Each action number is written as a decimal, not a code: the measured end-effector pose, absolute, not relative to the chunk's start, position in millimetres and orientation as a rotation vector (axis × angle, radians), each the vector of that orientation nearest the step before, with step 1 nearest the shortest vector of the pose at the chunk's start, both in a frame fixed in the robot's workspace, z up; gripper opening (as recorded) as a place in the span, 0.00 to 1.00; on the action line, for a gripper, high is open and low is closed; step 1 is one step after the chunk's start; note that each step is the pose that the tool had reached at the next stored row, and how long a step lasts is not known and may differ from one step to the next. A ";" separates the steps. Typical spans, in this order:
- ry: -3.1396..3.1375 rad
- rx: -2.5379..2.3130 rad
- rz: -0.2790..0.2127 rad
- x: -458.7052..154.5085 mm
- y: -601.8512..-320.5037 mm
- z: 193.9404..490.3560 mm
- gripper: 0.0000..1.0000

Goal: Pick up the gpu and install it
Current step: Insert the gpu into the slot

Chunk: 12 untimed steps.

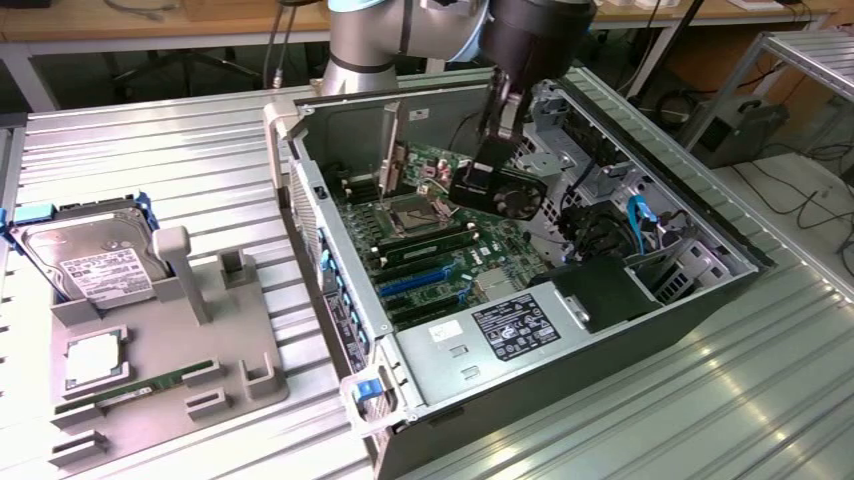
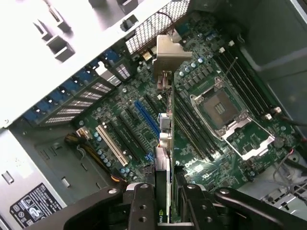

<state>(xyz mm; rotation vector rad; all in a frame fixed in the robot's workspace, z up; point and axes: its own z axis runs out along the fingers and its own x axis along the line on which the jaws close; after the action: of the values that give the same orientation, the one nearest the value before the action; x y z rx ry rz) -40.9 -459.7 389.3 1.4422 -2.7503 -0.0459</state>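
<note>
Exterior view: an open computer case lies on its side near the middle of the ribbed metal bench, with the arm reaching down into it from the bench's far edge. The gripper is clamped on the gpu, whose black fan face looks toward the exterior camera. The card hangs inside the case over the motherboard, near the bare CPU socket. Whether its lower edge touches the board cannot be told.

From the wrist view the gripper shows two black fingers pressed against either side of the gpu. The card is seen edge-on, and its silver bracket points at the perforated rear wall of the case. Below it run the expansion slots, a blue slot and a white slot to one side. The CPU socket with its open latch sits on the other side.

At the case's near end sits a power supply with a black label. Toward the bench's edge on the exterior view's left stands a grey holder. It carries a hard drive, a processor chip and a memory stick, all well apart from the case.
</note>
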 end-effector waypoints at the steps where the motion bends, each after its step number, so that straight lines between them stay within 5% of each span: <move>1: -2.732 1.477 -0.045 -40.9 -459.7 388.7 0.26; 12: -2.515 1.823 -0.047 -40.9 -459.7 382.0 0.26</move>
<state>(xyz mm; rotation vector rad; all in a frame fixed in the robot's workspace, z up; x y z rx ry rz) -40.9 -459.7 382.0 1.8229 -2.5151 -0.0465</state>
